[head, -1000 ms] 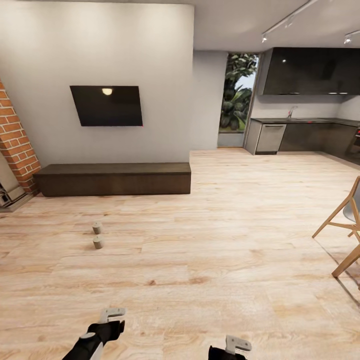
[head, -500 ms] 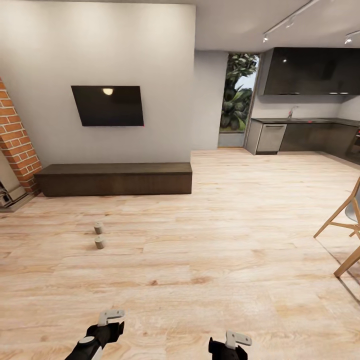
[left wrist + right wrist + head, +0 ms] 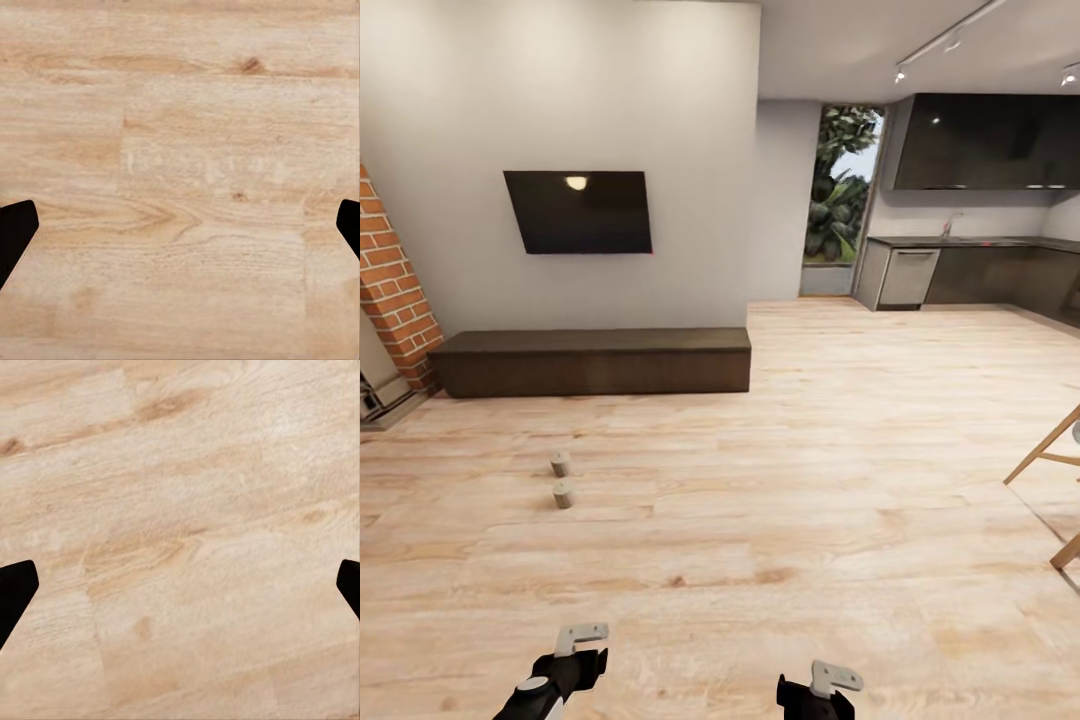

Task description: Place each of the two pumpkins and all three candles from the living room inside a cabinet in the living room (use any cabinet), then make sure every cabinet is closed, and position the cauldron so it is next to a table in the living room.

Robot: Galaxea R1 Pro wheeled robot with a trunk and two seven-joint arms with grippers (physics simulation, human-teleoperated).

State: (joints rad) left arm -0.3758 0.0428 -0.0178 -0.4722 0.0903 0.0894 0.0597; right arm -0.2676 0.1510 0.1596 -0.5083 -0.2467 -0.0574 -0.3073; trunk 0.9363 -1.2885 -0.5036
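I find no text, label, brand, number or sign that I can read in any of my views.

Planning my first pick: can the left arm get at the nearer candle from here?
Probably not yet. The nearer candle stands well ahead of the open left gripper, with bare floor between, unobstructed.
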